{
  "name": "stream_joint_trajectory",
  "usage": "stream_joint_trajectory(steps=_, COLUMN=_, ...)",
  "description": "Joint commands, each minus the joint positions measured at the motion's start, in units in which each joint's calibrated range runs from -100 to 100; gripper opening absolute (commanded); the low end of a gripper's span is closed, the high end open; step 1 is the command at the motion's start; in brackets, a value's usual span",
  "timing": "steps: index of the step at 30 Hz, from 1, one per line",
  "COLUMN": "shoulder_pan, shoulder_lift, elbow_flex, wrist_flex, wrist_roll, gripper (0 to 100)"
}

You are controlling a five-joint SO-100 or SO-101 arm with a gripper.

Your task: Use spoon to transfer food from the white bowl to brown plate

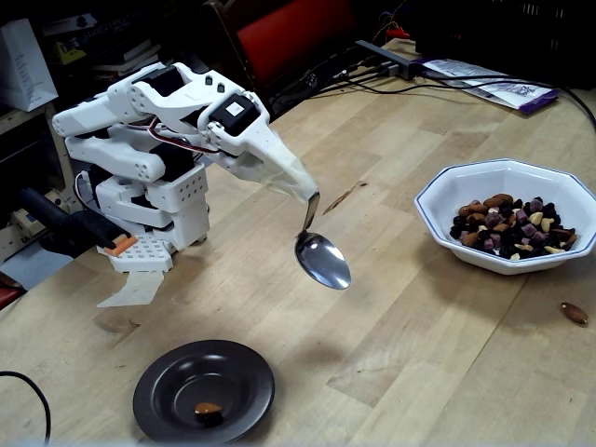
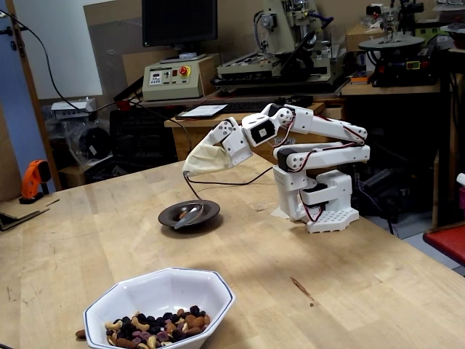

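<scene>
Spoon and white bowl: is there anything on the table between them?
No. In a fixed view, only bare wooden table lies between the spoon and the white bowl. One loose almond lies beyond the bowl.

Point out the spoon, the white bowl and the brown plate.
spoon (image 1: 323,262), a fixed view, on its shiny oval bowl.
white bowl (image 1: 466,182), a fixed view, on the bare inner wall at its far side.
brown plate (image 1: 244,376), a fixed view, on the glossy rim at its right side.
</scene>
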Motion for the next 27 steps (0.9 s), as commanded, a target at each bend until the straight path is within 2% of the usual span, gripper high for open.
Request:
stream_joint_trajectory(steps=1, shoulder_pan=0.29, shoulder_lift=0.00, elbow_flex=-0.53, wrist_flex=-0.60, wrist_roll=0.29, gripper=4)
stream_joint_trajectory(steps=27, shoulder_pan=0.36, shoulder_lift=-0.18, elbow_flex=-0.88, wrist_flex=-0.60, wrist_roll=0.29, gripper=4)
